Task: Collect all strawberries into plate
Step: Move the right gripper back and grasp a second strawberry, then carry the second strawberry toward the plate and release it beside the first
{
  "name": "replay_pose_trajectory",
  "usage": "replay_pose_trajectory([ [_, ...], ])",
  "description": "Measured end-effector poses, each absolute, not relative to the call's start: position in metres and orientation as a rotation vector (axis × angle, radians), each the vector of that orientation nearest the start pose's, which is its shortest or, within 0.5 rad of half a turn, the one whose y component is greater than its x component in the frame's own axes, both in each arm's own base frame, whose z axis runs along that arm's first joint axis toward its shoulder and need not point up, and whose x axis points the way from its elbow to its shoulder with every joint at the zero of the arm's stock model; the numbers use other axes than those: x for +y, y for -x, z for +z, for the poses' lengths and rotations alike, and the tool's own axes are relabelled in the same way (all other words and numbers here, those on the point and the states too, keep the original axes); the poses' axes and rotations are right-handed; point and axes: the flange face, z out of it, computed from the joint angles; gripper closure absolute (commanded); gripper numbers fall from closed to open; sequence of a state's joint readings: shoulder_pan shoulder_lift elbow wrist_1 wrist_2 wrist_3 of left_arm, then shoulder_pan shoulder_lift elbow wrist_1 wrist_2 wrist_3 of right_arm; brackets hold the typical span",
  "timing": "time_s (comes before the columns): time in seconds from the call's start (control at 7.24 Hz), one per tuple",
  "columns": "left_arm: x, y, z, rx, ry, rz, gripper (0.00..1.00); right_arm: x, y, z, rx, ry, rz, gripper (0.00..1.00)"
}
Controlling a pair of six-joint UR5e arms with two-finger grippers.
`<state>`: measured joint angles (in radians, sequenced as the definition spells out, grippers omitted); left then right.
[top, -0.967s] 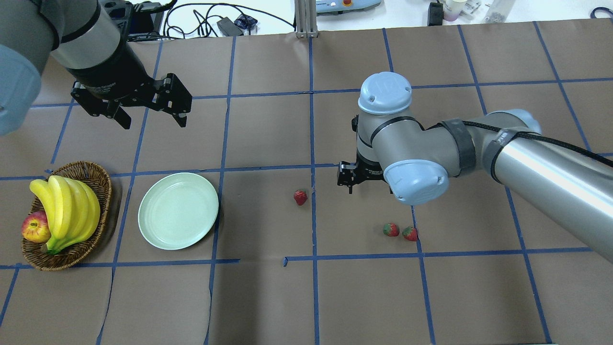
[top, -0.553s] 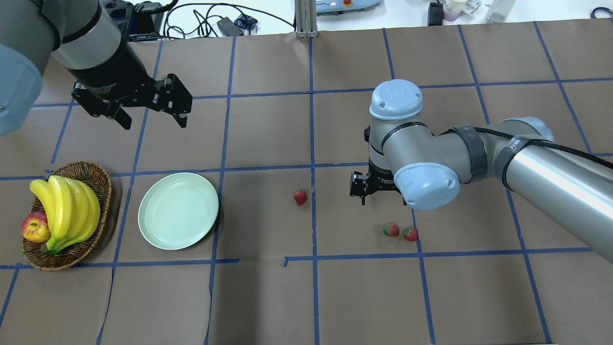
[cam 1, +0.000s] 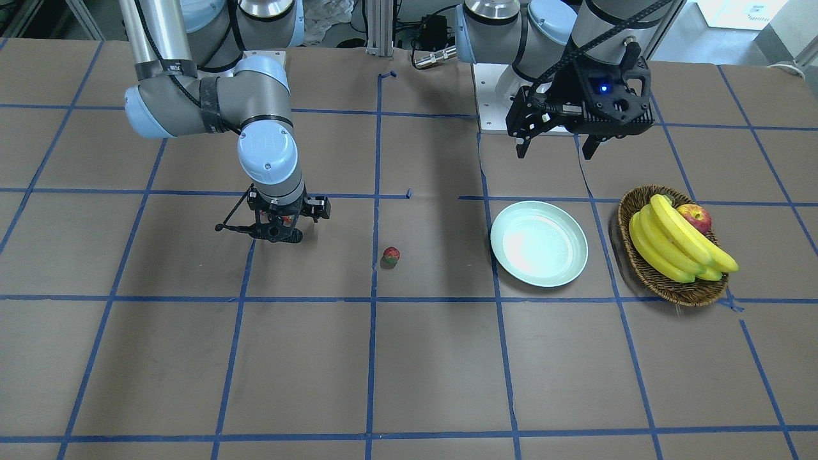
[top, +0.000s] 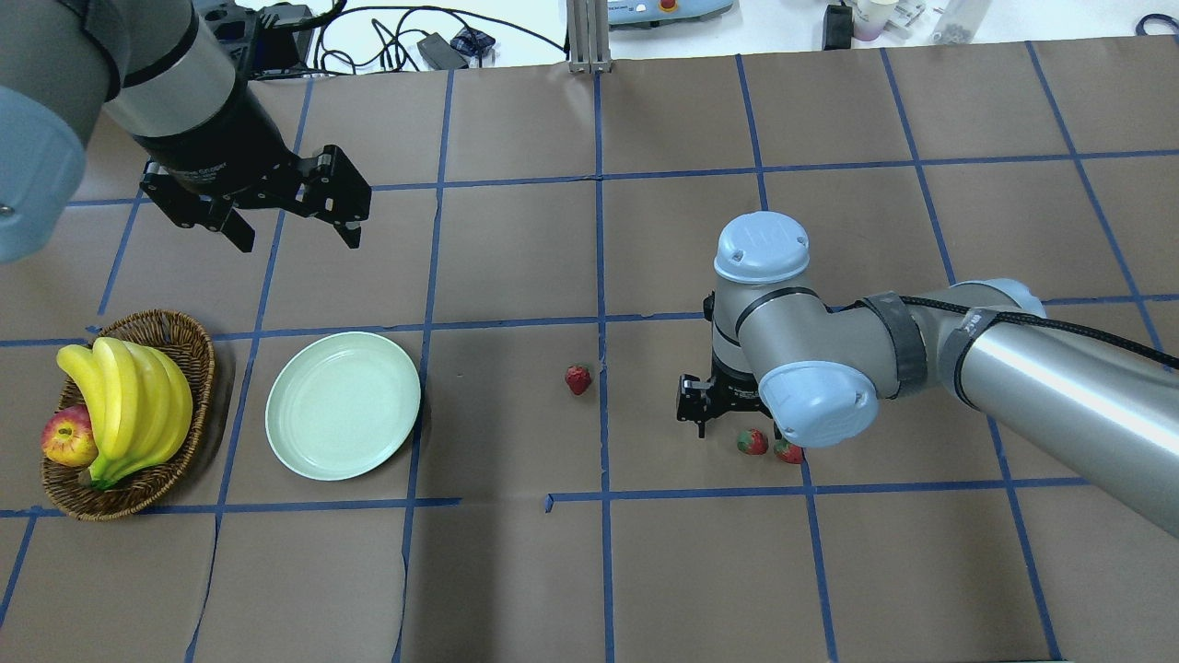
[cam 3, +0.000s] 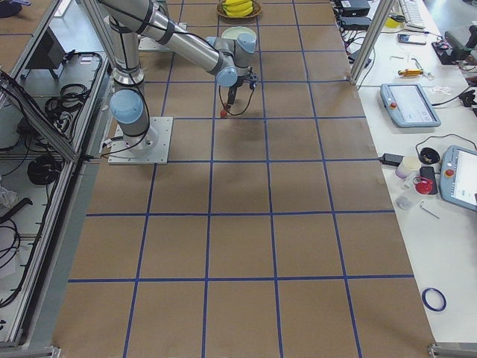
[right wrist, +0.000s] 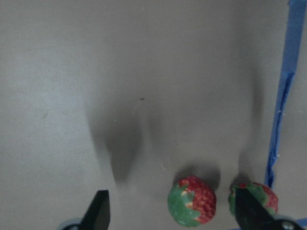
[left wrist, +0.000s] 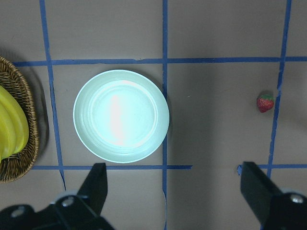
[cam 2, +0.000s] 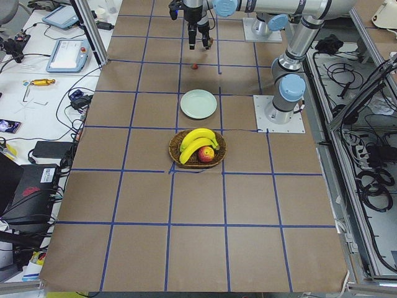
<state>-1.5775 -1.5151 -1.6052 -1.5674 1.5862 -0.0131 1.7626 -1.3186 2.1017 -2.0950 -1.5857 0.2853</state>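
Right gripper (right wrist: pixel 175 213) has shifted over two strawberries (top: pixel 752 442); jaws wide, one berry (right wrist: pixel 192 207) lies between them, the other at one fingertip.

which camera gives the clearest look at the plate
The left wrist-mounted view: the plate fills much of the frame, seen straight down and unobstructed, empty. Overhead and front-facing views show it whole but smaller; both side views show it tiny; the right wrist view misses it.

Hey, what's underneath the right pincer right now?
Below the open right pincer, one strawberry lies fully visible on the table paper. A second strawberry beside it is partly hidden behind one pincer finger.
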Motion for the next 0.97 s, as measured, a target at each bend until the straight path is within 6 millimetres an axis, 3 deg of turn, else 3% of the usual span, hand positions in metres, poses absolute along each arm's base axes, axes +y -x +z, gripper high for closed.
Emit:
replay_pose_trajectory([
  [0.14, -0.469, 0.136, 0.498, 3.127, 0.010, -0.038, 0.00, -0.417, -0.215, 0.171, 3.189, -0.147, 0.410, 0.86],
  [0.41, -0.468, 0.139, 0.497, 3.126, -0.002, -0.036, 0.00, -0.415, -0.215, 0.168, 3.190, -0.146, 0.410, 1.00],
  [0.69, -0.467, 0.141, 0.497, 3.125, -0.007, -0.037, 0.00, -0.420, -0.216, 0.174, 3.187, -0.149, 0.369, 1.00],
  [0.97, -0.468, 0.141, 0.497, 3.125, -0.008, -0.037, 0.00, -0.446, -0.239, 0.208, 3.145, -0.150, 0.227, 1.00],
])
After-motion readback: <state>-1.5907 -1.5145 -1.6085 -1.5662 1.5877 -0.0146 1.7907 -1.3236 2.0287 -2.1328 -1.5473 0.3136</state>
